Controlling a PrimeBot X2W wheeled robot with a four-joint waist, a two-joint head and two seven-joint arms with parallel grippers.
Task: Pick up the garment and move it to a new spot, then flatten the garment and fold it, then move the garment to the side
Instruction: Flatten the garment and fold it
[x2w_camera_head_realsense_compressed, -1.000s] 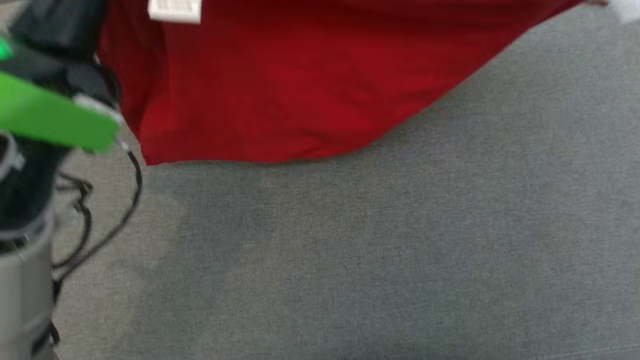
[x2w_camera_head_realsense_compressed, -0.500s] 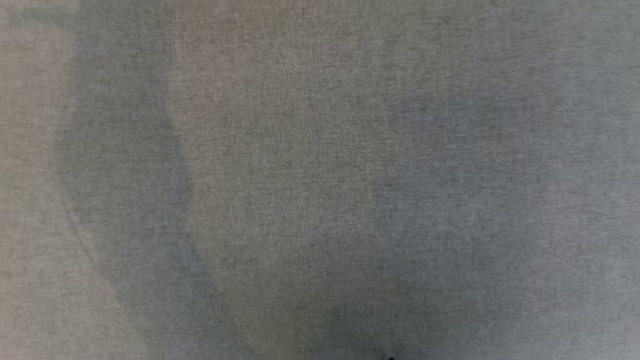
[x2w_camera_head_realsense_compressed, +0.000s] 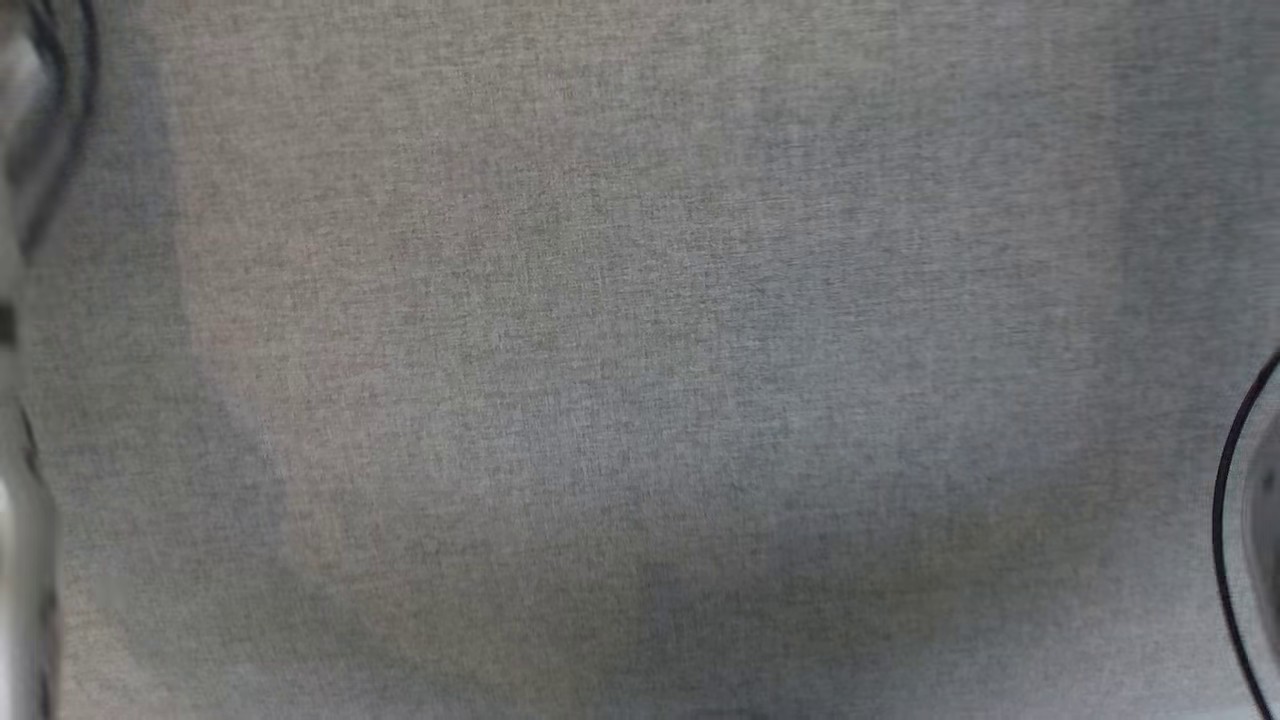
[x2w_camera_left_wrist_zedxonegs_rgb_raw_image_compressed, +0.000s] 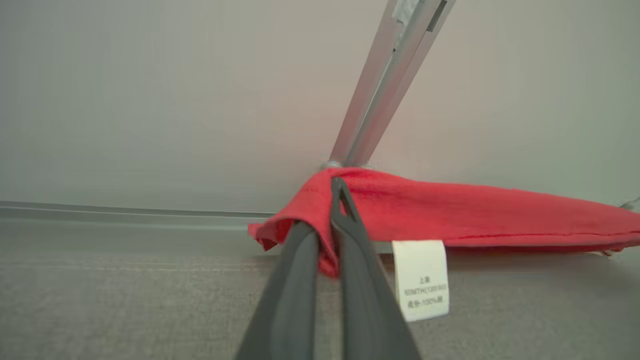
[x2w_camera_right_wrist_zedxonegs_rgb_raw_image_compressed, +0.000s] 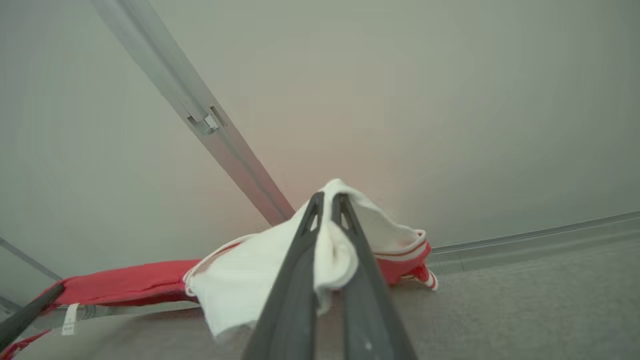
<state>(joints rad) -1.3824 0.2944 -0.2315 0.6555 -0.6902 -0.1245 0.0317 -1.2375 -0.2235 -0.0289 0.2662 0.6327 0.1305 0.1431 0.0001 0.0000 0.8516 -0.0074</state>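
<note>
Red cloth garment with white sleeve (x2w_camera_left_wrist_zedxonegs_rgb_raw_image_compressed: 475, 215) hangs stretched mid-frame in both wrist views. The left gripper (x2w_camera_left_wrist_zedxonegs_rgb_raw_image_compressed: 330, 210) pinches its red corner and the right gripper (x2w_camera_right_wrist_zedxonegs_rgb_raw_image_compressed: 328, 197) clamps the white sleeve, likely spreading it for flattening over the grey woven surface (x2w_camera_head_realsense_compressed: 640, 360).

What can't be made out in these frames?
- Head view: motion-blurred; dark cable cut off by the right edge.
- Left wrist view: garment runs off the right edge; care label print too small to read.
- Right wrist view: right gripper covers the pinched white fabric; sleeve or collar, cannot tell.
</note>
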